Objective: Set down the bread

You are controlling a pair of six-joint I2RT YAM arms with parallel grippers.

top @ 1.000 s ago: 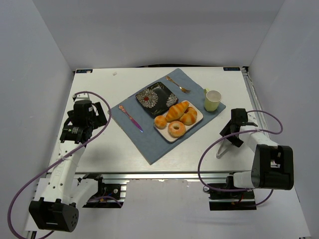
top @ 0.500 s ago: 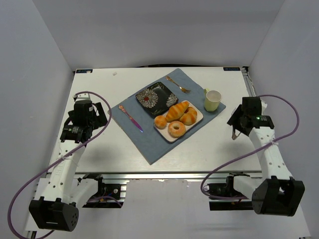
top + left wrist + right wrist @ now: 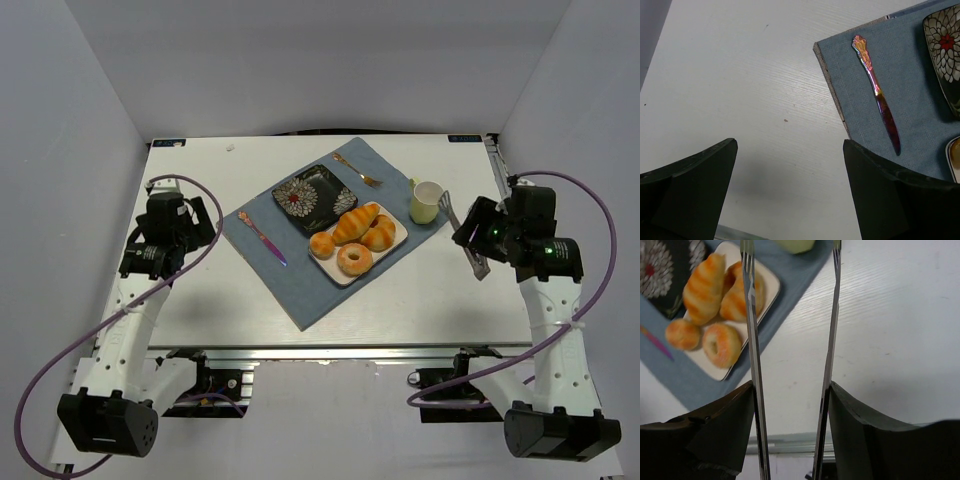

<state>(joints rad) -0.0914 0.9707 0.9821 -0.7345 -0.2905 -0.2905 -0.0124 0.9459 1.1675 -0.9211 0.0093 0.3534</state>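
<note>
The bread (image 3: 354, 259) is a golden ring-shaped bun with a hole, lying at the near end of a white plate (image 3: 401, 236). It also shows in the right wrist view (image 3: 721, 344), on the same plate (image 3: 771, 290). My right gripper (image 3: 479, 231) is right of the plate and part open, holding metal tongs (image 3: 463, 232). In the right wrist view the gripper (image 3: 792, 410) holds the tongs (image 3: 751, 315) with their two arms spread apart and nothing between them. My left gripper (image 3: 200, 226) is open and empty over bare table left of the mat, as the left wrist view (image 3: 790, 165) shows.
Two long rolls (image 3: 360, 226) and a small round bun (image 3: 322, 244) share the plate. A blue mat (image 3: 300, 285) also carries a black flowered dish (image 3: 310, 195), a knife (image 3: 262, 233), a fork (image 3: 357, 170) and a green cup (image 3: 427, 202).
My right arm has swung up and back from the front right of the table, carrying the tongs, which now point toward the cup. The left arm has barely moved.
</note>
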